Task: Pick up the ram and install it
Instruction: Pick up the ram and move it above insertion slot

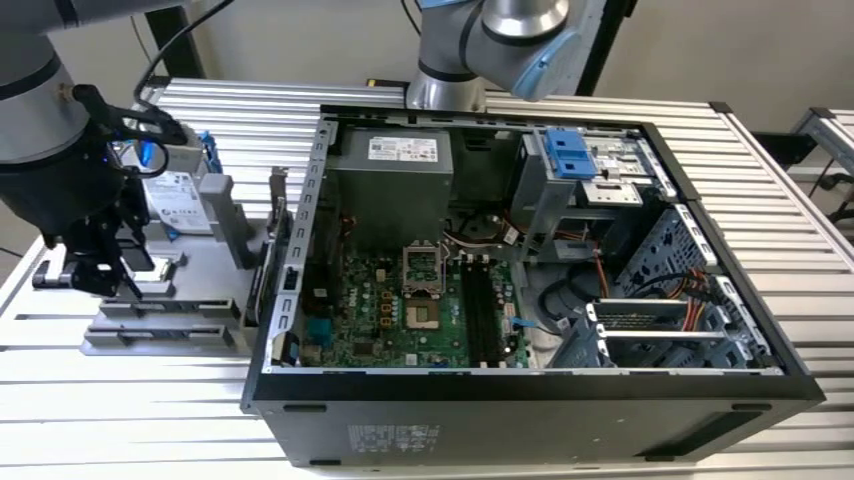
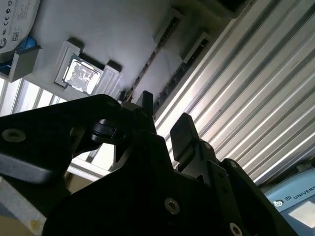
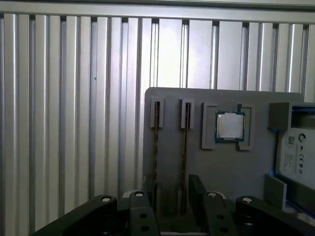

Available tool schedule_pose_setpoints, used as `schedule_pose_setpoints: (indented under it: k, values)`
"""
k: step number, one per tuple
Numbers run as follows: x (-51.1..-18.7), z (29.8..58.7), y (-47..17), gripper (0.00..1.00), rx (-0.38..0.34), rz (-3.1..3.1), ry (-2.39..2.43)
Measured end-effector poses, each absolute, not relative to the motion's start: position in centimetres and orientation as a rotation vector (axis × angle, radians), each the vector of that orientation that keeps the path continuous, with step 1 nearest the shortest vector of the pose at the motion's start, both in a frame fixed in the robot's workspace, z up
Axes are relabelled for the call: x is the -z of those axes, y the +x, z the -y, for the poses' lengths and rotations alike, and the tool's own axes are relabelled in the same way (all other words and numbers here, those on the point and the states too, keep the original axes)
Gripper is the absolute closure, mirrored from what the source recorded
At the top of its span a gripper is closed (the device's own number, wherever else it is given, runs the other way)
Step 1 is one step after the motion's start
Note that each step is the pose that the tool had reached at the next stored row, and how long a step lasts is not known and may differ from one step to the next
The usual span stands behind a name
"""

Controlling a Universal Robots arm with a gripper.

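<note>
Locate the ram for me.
In both wrist views, two ram sticks stand on edge in the gray holder's slots beside the processor chip, at the open hand, to the exterior view's left of the computer case.

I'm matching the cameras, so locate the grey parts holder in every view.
Exterior view: the grey holder sits at the exterior view's left of the computer case.
First wrist view: the holder lies beyond the claw.
Second wrist view: the holder lies beyond the claw.
Shared landmark: the blue-framed hard drive on the holder.
</note>
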State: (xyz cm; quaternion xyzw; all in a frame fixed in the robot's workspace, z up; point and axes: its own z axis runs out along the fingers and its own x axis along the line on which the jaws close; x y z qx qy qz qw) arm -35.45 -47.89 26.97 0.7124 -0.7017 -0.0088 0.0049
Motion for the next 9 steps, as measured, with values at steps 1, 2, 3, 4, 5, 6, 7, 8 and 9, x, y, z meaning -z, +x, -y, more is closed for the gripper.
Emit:
schedule_pose_setpoints:
  k: [1, 2, 3, 4, 5, 6, 7, 8, 9]
  values:
    - [-26.8, 47.9, -35.5, 0.00, 0.027, 2.198, 2.231]
    - [-26.7, 47.9, -35.5, 0.00, 0.027, 2.198, 2.231]
    - [-26.5, 47.9, -35.5, 0.00, 0.027, 2.198, 2.231]
    - [-26.4, 47.9, -35.5, 0.00, 0.027, 2.199, 2.230]
    - [-26.3, 47.9, -35.5, 0.00, 0.027, 2.200, 2.229]
    - [-26.1, 47.9, -35.5, 0.00, 0.027, 2.201, 2.228]
    - [-26.0, 47.9, -35.5, 0.00, 0.028, 2.204, 2.225]
    - [-25.8, 47.9, -35.5, 0.00, 0.028, 2.207, 2.223]
    - [-25.7, 47.9, -35.5, 0.00, 0.028, 2.210, 2.220]
